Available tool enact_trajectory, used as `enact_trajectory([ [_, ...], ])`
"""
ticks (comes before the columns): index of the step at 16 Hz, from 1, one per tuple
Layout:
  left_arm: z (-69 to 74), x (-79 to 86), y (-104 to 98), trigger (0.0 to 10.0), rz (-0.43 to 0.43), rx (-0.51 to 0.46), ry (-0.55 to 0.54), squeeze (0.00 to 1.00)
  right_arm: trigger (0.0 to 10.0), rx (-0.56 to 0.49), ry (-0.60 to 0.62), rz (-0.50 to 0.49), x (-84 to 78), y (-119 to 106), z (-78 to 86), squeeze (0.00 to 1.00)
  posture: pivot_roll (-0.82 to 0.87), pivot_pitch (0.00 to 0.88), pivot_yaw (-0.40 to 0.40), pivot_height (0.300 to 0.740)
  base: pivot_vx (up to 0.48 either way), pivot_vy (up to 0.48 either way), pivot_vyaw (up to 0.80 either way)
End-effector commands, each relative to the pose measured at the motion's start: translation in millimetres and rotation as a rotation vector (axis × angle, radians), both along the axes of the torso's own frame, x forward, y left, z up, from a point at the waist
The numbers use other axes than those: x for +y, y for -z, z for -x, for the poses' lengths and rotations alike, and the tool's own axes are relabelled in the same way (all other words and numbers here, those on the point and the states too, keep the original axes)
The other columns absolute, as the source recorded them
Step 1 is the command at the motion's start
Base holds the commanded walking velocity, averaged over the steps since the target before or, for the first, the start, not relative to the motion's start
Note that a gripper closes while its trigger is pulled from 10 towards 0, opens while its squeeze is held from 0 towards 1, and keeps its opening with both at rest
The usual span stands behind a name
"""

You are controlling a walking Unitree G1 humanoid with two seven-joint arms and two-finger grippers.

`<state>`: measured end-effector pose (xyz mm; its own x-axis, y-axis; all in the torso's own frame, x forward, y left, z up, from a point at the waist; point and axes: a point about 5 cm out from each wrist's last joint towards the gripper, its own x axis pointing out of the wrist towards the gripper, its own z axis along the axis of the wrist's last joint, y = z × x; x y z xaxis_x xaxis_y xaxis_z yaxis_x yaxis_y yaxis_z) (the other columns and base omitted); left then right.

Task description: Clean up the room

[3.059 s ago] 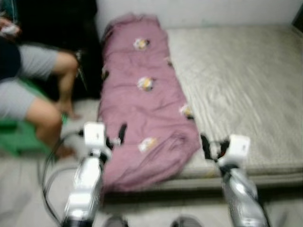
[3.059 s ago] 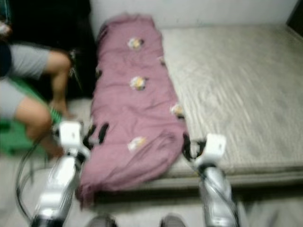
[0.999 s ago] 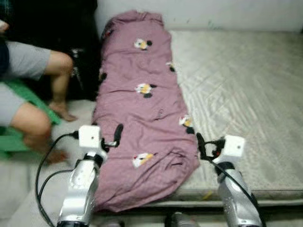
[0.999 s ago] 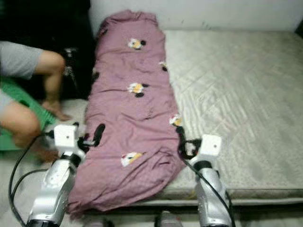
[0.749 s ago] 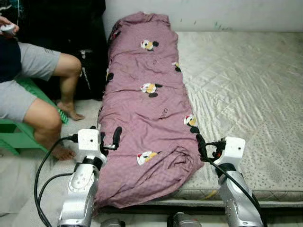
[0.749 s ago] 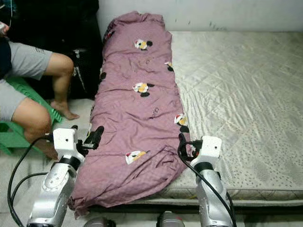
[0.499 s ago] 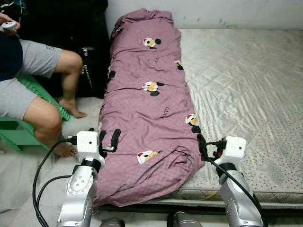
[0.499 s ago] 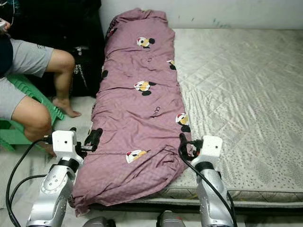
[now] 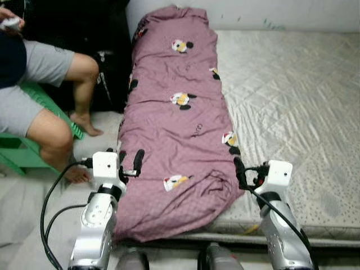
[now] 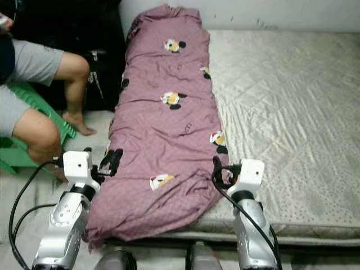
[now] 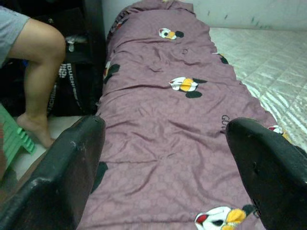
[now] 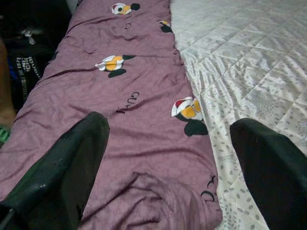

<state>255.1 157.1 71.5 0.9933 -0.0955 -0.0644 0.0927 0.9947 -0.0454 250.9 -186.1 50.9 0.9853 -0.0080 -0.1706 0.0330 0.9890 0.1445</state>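
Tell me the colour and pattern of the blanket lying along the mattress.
Mauve-pink blanket scattered with small cartoon-character prints; the left eye view shows it best.

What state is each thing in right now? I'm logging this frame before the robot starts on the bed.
Purple blanket: folded into a long strip along the mattress's left side, near end rumpled and hanging over the edge.
Mattress: bare.
Left pincer: open, holding nothing, at the blanket's left edge.
Right pincer: open, holding nothing, at the blanket's right edge.
Person: seated.

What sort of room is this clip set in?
Most likely a bedroom: a bare quilted mattress raised off the floor, a folded purple blanket along its left side, and a person seated beside it.
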Motion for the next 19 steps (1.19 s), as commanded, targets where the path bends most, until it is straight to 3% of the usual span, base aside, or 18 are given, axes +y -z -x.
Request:
enact_trajectory([
  [1,3.0,3.0,4.9,10.0,-0.009,0.021,-0.017,0.00,10.0,0.014,-0.004,0.000,-0.3,3.1,3.2,0.00,-0.05,0.094,0.022,0.630,0.000,0.000,0.00],
  [5,3.0,3.3,4.4,10.0,-0.011,0.016,-0.028,0.00,10.0,0.013,-0.004,0.000,-0.7,3.0,3.4,0.00,-0.04,0.096,0.019,0.581,0.000,0.000,0.00],
  [14,2.9,3.2,3.5,10.0,0.000,0.017,-0.036,0.00,10.0,0.022,-0.010,0.001,-0.5,3.9,2.5,0.00,-0.04,0.097,0.012,0.581,0.000,0.000,0.00],
  [17,9.2,9.9,1.4,10.0,-0.017,0.016,-0.068,0.00,10.0,0.064,-0.090,-0.044,6.9,7.4,3.5,0.00,-0.02,0.133,0.007,0.581,0.000,0.000,0.00],
  [19,20.2,24.4,2.7,10.0,-0.070,0.026,-0.125,0.00,10.0,0.073,-0.191,-0.033,13.1,4.2,-1.2,0.00,0.01,0.175,0.012,0.581,0.000,0.000,0.00],
])
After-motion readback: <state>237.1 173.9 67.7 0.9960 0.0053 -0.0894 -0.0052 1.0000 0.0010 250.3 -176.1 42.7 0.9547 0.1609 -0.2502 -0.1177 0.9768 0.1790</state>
